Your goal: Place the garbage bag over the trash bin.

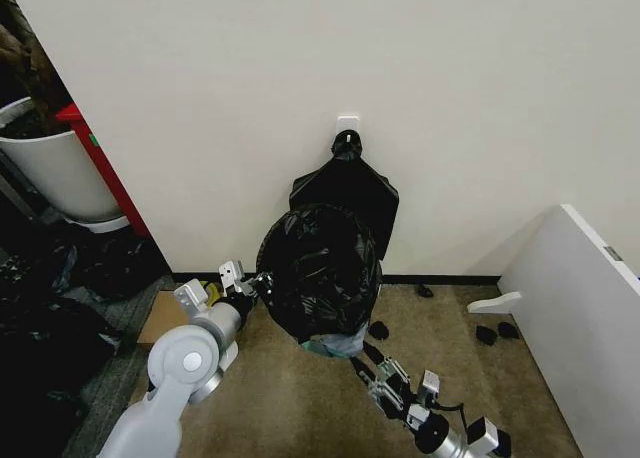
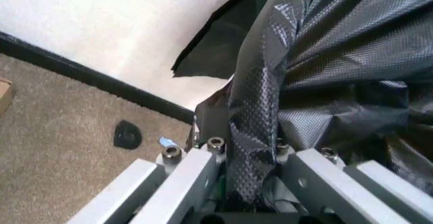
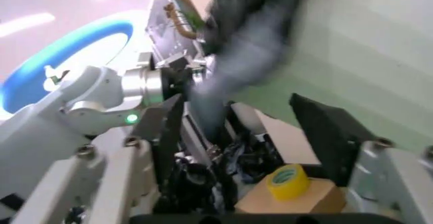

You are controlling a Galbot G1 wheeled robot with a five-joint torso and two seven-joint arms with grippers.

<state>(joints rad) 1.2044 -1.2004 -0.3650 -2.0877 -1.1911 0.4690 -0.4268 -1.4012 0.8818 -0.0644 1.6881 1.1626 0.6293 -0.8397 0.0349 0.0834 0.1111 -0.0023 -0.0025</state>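
Observation:
The garbage bag (image 1: 318,268), shiny and crinkled black, hangs in the air by the wall, and a pale, limp film shows below the bag's hem. My left gripper (image 1: 256,284) is at the bag's left side, shut on a fold of the film. In the left wrist view that fold of the garbage bag (image 2: 325,57) runs down between the left gripper (image 2: 250,155) fingers. My right gripper (image 1: 368,359) hovers low at the bag's front right, just off the hem. In the right wrist view the right gripper (image 3: 236,105) is open, with a blurred grey strip of film between its fingers.
A flat black bag (image 1: 350,183) pinched at its top hangs on the wall behind the garbage bag. A white planter pot (image 1: 55,173) and dark clutter stand at left, with a cardboard box (image 1: 162,318) by my left arm. A white panel (image 1: 585,318) stands at right. Small black objects (image 1: 496,332) lie on the carpet.

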